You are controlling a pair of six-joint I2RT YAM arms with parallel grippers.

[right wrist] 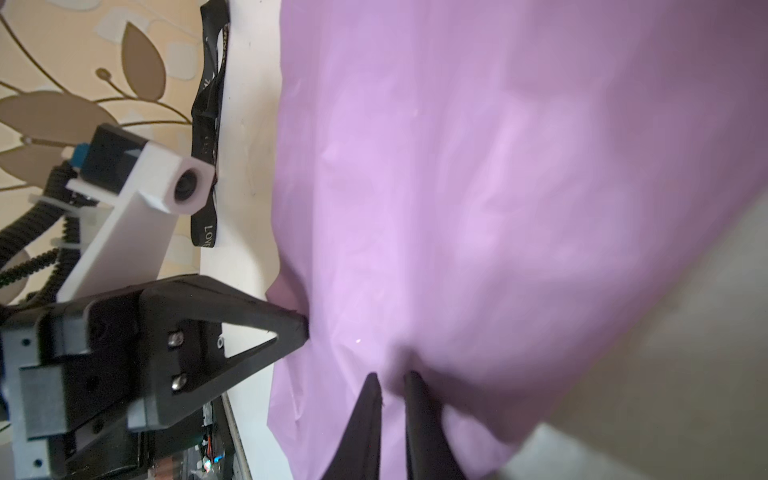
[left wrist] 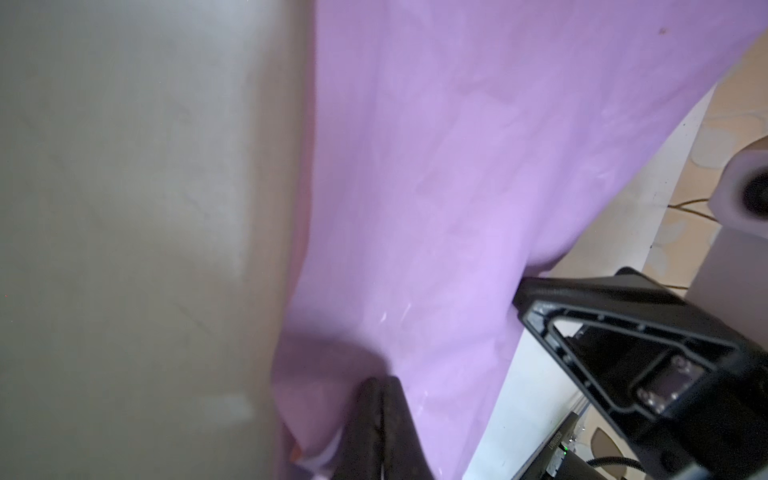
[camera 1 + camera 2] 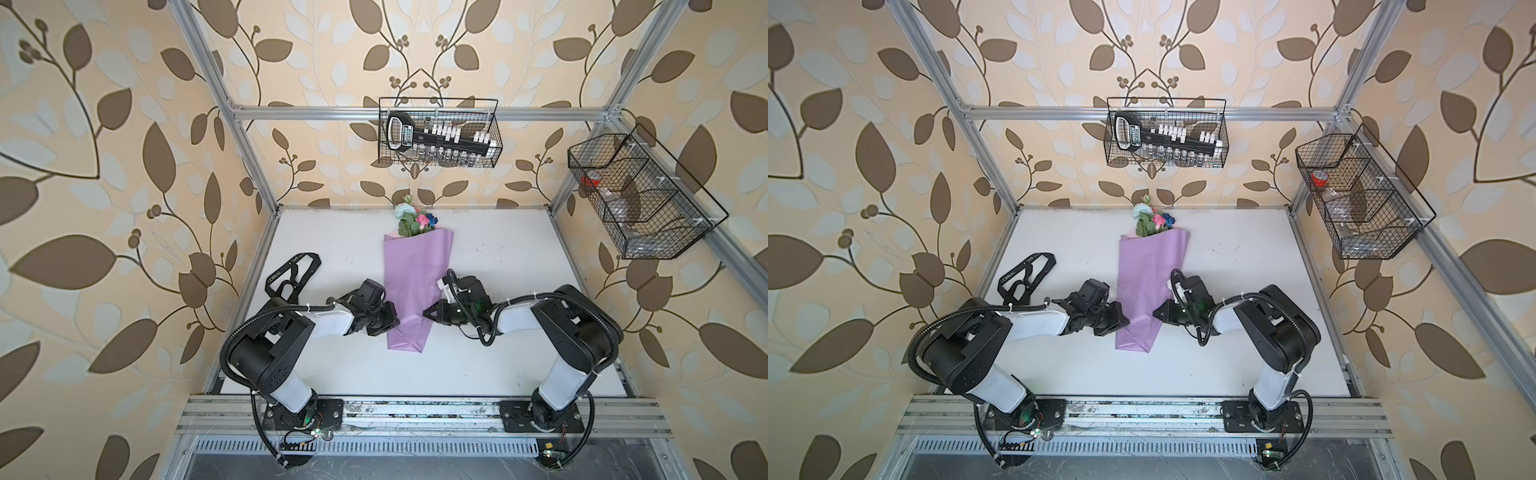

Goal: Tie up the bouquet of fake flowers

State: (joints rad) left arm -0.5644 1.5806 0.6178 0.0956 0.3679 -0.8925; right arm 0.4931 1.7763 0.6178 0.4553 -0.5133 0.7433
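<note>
Bouquet of fake flowers [image 3: 409,266], both top views: lengthwise on middle of white desk [image 3: 498,340], blooms toward back. Flanking lilac wrap [image 3: 405,332]: left end effector [image 3: 393,319], right end effector [image 3: 427,312]. Well apart, leftward: black ribbon [image 3: 291,274]. Room: leaf wallpaper [image 3: 104,208], wire baskets [image 3: 440,133].
Left wrist: jaws pressed together on wrap edge.
Right wrist: jaws nearly closed, beside wrap fold.
Judged step: gathering wrap; next needs ribbon fetched.

Bouquet [image 3: 409,299]: plain lilac wrap, blooms pale blue-white, pink and dark blue, leaves green. Ribbon [image 3: 275,275] black with white lettering, table [image 3: 498,270] white with a few dark scuffs, arms [image 3: 334,320] black with white links, baskets [image 3: 440,133] black wire mesh, one holding a red item [image 3: 1320,179]. Wallpaper [image 3: 124,174] beige with brown and pale grey-white leaves on thin brown stems; frame [image 3: 316,111] bare silver.
</note>
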